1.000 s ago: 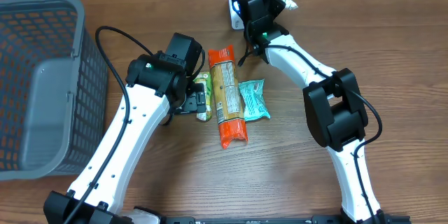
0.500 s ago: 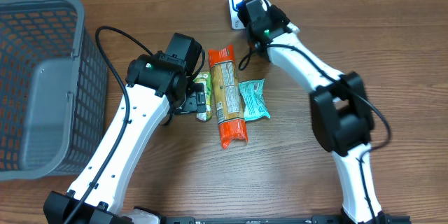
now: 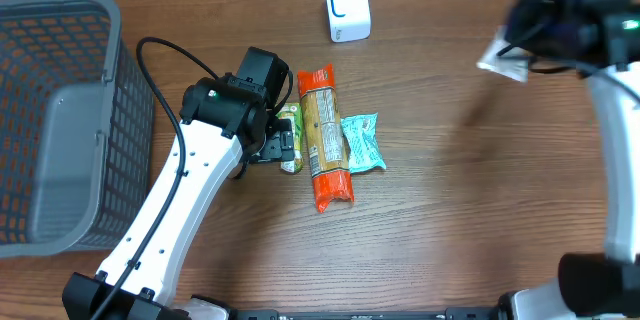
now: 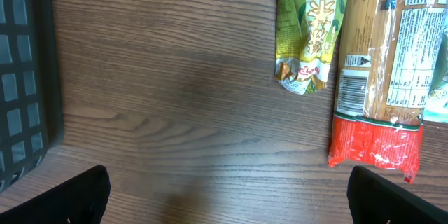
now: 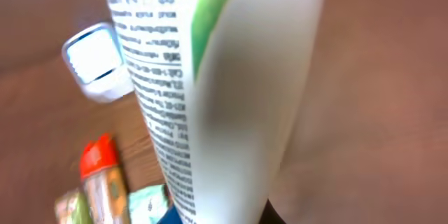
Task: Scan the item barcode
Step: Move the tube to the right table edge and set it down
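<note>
Packet in hand: my right pincer (image 3: 525, 40) is clamped shut on the white packet (image 3: 503, 58), holding it high over the far right of the surface (image 3: 450, 230) and well apart from the scanner (image 3: 347, 7). The overhead view is smeared on that side, so I can't make out the fingers themselves. My right wrist camera shows the packet filling the frame, with small black print and a green stripe facing the lens. No barcode shows on that face, and I can't tell which side carries one. The scanner stands upright at the back edge with its pale window facing up, so I reckon any code has to be turned towards that window and brought near it. Out here it cannot be read. My left pincer (image 4: 227, 189) hangs spread wide apart with nothing in it, high over the wood, to the left of the green tea sachet (image 4: 313, 31). That sachet lies right beside the long pasta pack (image 4: 371, 77), whose barcode faces up, and a teal pouch (image 3: 362, 142) sits on the pack's other side. That wide hover looks like readiness for the next pick. The grey basket (image 3: 60, 110) waits at far left.
</note>
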You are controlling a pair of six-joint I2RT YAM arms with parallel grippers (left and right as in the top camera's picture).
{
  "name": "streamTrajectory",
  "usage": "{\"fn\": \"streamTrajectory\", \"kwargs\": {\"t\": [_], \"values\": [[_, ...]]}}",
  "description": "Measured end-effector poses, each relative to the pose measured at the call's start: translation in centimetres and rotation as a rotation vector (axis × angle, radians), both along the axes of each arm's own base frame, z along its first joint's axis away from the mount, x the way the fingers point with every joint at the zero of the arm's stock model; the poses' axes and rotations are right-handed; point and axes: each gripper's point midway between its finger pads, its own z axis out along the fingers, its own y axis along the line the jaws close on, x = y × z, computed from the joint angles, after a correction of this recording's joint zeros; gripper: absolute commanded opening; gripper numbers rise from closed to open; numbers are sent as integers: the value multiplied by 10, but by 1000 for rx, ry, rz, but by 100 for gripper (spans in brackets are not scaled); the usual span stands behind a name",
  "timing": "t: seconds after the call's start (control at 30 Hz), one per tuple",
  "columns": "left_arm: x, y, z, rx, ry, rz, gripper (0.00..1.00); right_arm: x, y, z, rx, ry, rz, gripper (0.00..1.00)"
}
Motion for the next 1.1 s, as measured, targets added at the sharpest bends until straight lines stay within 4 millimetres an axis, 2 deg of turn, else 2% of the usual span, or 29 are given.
{"fn": "streamTrajectory", "kwargs": {"t": [0.07, 0.1, 0.17, 0.2, 0.27, 0.3, 0.33, 0.37, 0.4, 0.43, 0.5, 0.53, 0.57, 0.67, 0.77, 0.83, 0.9, 1.0, 1.1], "values": [[0, 0, 0, 0, 0, 0, 99, 4, -27, -34, 56, 71, -125, 4], [0, 0, 0, 0, 0, 0, 100, 6, -41, -62, 88, 120, -192, 4], [0, 0, 0, 0, 0, 0, 99, 4, -57, -104, 124, 199, -277, 4], [0, 0, 0, 0, 0, 0, 100, 1, -66, -132, 152, 240, -341, 4], [0, 0, 0, 0, 0, 0, 99, -12, -81, -175, 197, 310, -443, 4], [0, 0, 0, 0, 0, 0, 100, -22, -90, -193, 225, 341, -507, 4], [0, 0, 0, 0, 0, 0, 99, -28, -96, -204, 241, 353, -545, 4], [0, 0, 0, 0, 0, 0, 99, -35, -102, -214, 260, 363, -586, 8], [0, 0, 0, 0, 0, 0, 100, -40, -109, -221, 271, 367, -623, 19], [0, 0, 0, 0, 0, 0, 100, -43, -115, -225, 280, 366, -652, 38], [0, 0, 0, 0, 0, 0, 99, -48, -121, -231, 283, 371, -676, 64], [0, 0, 0, 0, 0, 0, 99, -48, -120, -231, 279, 372, -668, 73], [0, 0, 0, 0, 0, 0, 100, -47, -120, -231, 272, 368, -649, 78], [0, 0, 0, 0, 1, 0, 100, -51, -115, -230, 243, 391, -585, 83], [0, 0, 0, 0, 1, 0, 100, -64, -108, -227, 221, 459, -499, 84], [0, 0, 0, 0, 1, 0, 99, -67, -101, -220, 224, 484, -430, 84], [0, 0, 0, 0, 1, 0, 100, -61, -90, -204, 248, 477, -323, 86], [0, 0, 0, 0, 0, 0, 99, -38, -61, -172, 286, 401, -119, 91], [0, 0, 0, 0, 0, 0, 99, -24, -13, -151, 306, 334, 113, 93]]}}
